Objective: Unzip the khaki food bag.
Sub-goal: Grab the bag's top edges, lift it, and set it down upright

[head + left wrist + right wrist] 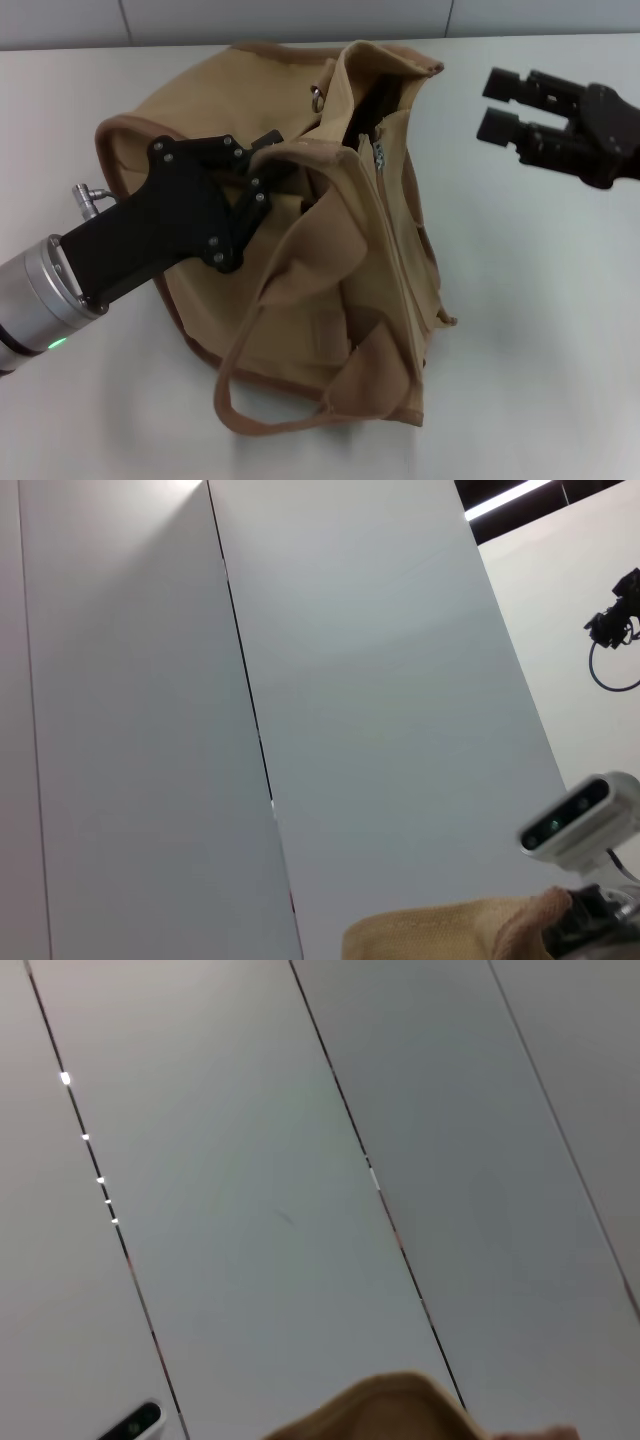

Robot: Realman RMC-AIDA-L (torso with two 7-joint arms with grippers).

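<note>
On table (540, 330): 1 khaki food bag (300, 200); left gripper (262, 160) jaws pinch its fabric, right gripper (497, 104) jaws apart, empty

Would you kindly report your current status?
Left gripper pinching khaki food bag fabric beside zipper. Right gripper open, clear of bag. Nothing in the way.

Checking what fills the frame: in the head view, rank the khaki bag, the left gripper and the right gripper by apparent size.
1. khaki food bag
2. left gripper, though it is nearer the camera
3. right gripper, partly cut off by the frame edge
</note>
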